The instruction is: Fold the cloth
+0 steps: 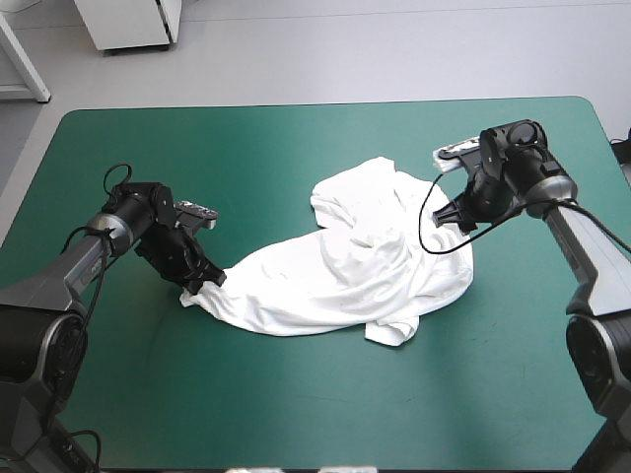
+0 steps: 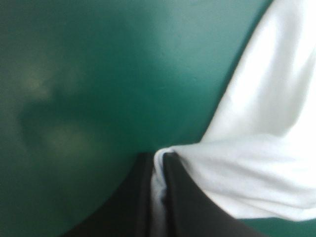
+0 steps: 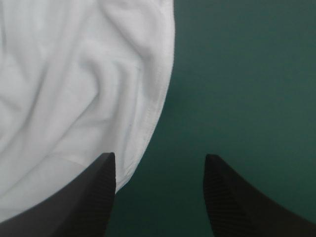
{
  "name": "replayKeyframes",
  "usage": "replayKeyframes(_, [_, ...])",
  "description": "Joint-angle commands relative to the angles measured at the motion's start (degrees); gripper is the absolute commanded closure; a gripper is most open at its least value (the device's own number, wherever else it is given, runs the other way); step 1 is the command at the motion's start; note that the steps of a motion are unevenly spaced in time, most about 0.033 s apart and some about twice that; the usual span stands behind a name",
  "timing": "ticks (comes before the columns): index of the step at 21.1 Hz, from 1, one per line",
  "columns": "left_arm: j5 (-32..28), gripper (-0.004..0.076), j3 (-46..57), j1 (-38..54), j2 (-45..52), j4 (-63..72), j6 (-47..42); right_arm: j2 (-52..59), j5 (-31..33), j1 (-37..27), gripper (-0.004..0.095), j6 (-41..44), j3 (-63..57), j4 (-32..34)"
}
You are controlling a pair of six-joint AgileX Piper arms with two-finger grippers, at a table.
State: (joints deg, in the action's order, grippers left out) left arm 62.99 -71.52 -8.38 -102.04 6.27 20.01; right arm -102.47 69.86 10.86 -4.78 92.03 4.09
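The white T-shirt lies crumpled and partly spread across the middle of the teal-green table. My left gripper sits at the shirt's left corner, low on the table, and is shut on the T-shirt; the left wrist view shows a fold of the T-shirt pinched between the black fingers. My right gripper hovers just above the shirt's right edge. It stands open, its fingers apart, with the hem of the T-shirt under one finger and bare cover under the other.
Bare teal-green cover lies all round the shirt, widest toward the near edge and the left. The table's far edge runs behind the shirt.
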Motion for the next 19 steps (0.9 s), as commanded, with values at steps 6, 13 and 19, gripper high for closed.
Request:
replayKeyframes(6, [-0.4, 0.0733, -0.87, -0.23, 1.93, 1.74, 0.62, -7.65, -1.31, -4.06, 0.0399, -4.66, 1.26, -10.25])
replayKeyframes(13, [0.03, 0.0733, -0.97, -0.23, 1.93, 1.84, 0.74, -10.71, -1.37, -4.06, 0.0446, -4.87, 1.26, -12.1])
replayKeyframes(19, [0.03, 0.0733, -0.98, -0.23, 2.44, 1.97, 0.74, -12.51, 1.04, -4.06, 0.0849, -8.07, 0.8, -15.56])
